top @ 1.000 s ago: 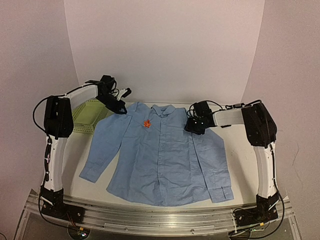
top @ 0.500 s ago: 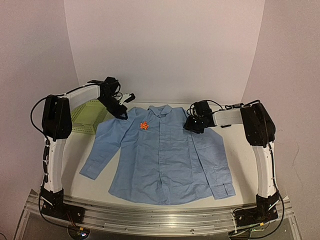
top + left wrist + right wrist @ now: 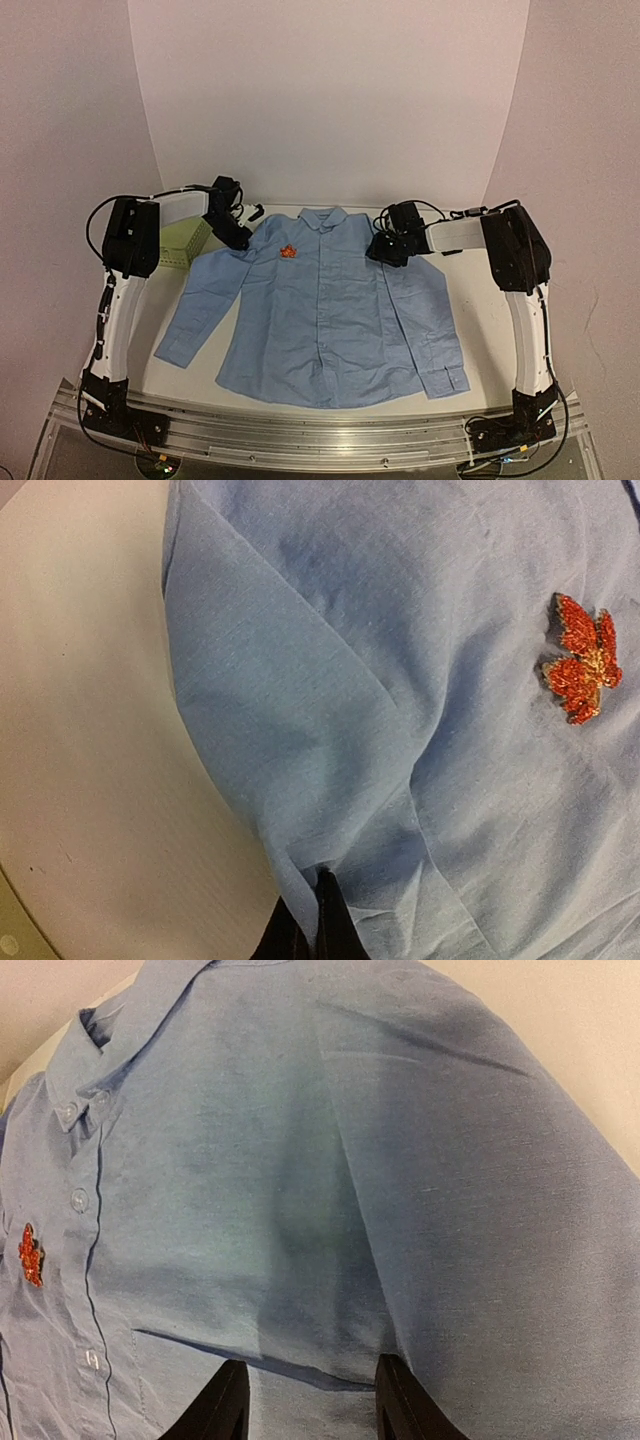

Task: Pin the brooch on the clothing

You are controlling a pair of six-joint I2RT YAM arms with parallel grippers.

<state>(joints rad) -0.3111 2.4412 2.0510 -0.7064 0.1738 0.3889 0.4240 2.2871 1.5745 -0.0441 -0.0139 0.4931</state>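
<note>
Pale walls enclosed a cream table (image 3: pixel 150 290) on which the clothing (image 3: pixel 320 310) was spread flat, front up, collar toward the back and both sleeves angled outward. The brooch (image 3: pixel 287 251) was seen lying on the chest panel beside the button placket, just below the collar on the left arm's side. The left arm was bent sharply at its elbow and reached inward, so that the left gripper (image 3: pixel 243 238) was brought down at the shirt's shoulder; in its wrist view the jaws were closed together, the dark tips meeting at the folded edge of the cloth (whether any fabric was pinched between them could not be told). The right arm was folded likewise, with the right gripper (image 3: pixel 385 252) placed over the opposite shoulder, its fingers (image 3: pixel 225 1400) held partly apart with bare cloth visible between them; contact with the fabric could not be judged. Only the fingertips were caught at the bottom of each wrist picture. A pale green basket (image 3: pixel 185 240) was largely hidden behind the left arm, and how the brooch was fastened could not be made out.
</note>
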